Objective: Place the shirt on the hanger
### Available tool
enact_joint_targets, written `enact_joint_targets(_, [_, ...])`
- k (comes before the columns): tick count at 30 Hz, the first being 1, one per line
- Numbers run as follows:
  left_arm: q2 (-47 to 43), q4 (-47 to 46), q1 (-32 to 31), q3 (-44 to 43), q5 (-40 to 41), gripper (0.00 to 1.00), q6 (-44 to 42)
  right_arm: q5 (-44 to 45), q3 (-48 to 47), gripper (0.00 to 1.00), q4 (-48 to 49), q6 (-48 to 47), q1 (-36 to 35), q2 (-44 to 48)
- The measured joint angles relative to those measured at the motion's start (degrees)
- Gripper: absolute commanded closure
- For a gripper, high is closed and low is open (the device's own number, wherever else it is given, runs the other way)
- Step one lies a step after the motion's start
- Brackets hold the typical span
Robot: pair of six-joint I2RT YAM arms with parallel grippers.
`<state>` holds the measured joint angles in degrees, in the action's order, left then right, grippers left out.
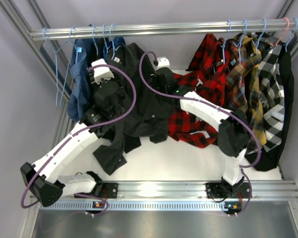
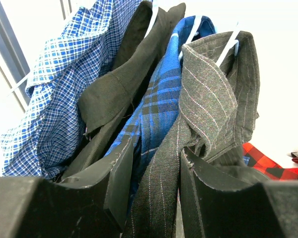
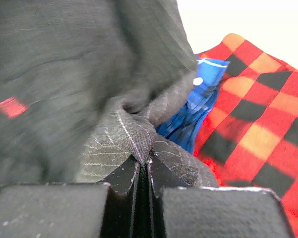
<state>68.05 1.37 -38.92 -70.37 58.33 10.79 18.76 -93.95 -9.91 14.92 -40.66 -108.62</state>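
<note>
Holding for you: right claw (image 3: 144, 171) clenched on the shirt (image 1: 151, 106), lifting it; left claw (image 2: 156, 178) spread around its pinstriped front.

The top external view looks down from above and behind both arm bases, taking in the whole worktop (image 1: 188, 158) and rail. The left wrist view looks up past the left gripper (image 2: 156, 183) at the shirt (image 2: 208, 99), very close. The right wrist view sits tight against the same shirt, over the right gripper (image 3: 148, 178); all three share it
</note>
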Motion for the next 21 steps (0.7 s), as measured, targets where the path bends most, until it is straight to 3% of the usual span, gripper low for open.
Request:
enact_joint_targets(3, [-0.1, 0.1, 0.2, 0.0, -0.4, 1.00, 0.0, -0.9, -2.6, 1.00, 0.2, -0.6, 2.9, -5.1])
enact_joint_targets(6, [-0.1, 0.2, 0.3, 0.0, -0.5, 1.00, 0.1, -1.7, -3.1, 0.90, -1.1, -0.9, 6.9, -8.3])
enact_joint_targets(7, [-0.1, 0.2, 0.3, 0.0, -0.4, 1.00, 0.1, -1.9, -3.1, 0.76, -1.6, -1.1, 7.6, -8.7])
enact_joint_targets(9, [0.0, 0.2, 0.3, 0.0, -0.4, 1.00, 0.3, -2.4, -3.1, 0.61, -3.3, -1.0, 9.2, -8.8])
enact_joint_targets(10, [0.1, 0.2, 0.3, 0.0, -0.3, 1.00, 0.5, -2.8, -2.7, 0.47, -3.3, -1.0, 9.4, -8.5])
enact_joint_targets(12, [0.8, 0.3, 0.3, -0.3, 0.2, 1.00, 1.1, -4.6, 0.6, 0.29, -3.4, -0.6, 9.2, -6.6])
enact_joint_targets(13, [1.3, 0.3, 0.3, -0.5, 0.4, 1.00, 1.5, -5.5, 2.4, 0.14, -3.6, -0.5, 8.9, -5.5])
enact_joint_targets(16, [2.8, 0.5, 0.3, -1.0, 1.9, 1.00, 3.8, -7.8, 7.2, 0.01, -5.4, -0.3, 8.0, -2.4])
enact_joint_targets(21, [3.2, 0.8, 0.3, -1.0, 4.1, 1.00, 9.1, -10.6, 14.2, 0.01, -7.7, 0.5, 6.4, 6.6])
